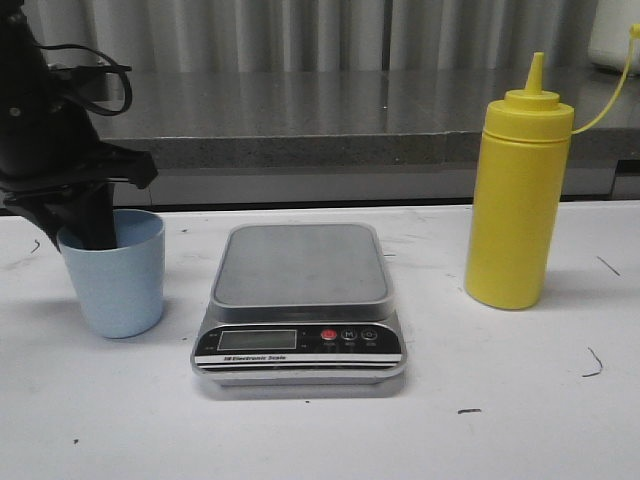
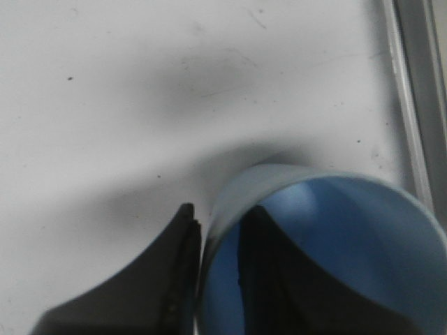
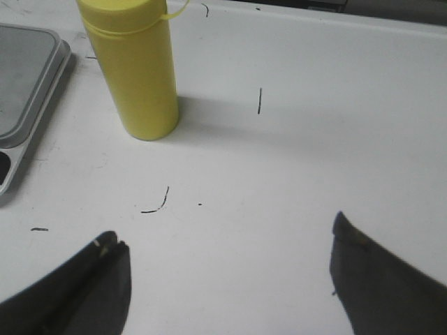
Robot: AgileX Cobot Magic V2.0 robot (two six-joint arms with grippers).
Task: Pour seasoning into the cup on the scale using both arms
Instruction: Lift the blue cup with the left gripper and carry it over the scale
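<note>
The seasoning (image 1: 518,200) stands upright at the right of the front view — a tall yellow squeeze bottle with a pointed nozzle cap and a thin yellow tether curving off toward the upper right corner. The scale (image 1: 300,300) lies flat at the centre of the frame, its grey steel platform bare, its black front panel with LCD display and red button facing the camera. The cup (image 1: 113,272) — a small pale blue handleless tumbler tapering to its base — stands upright on the white table at the left, beside the scale and not on it.
</note>
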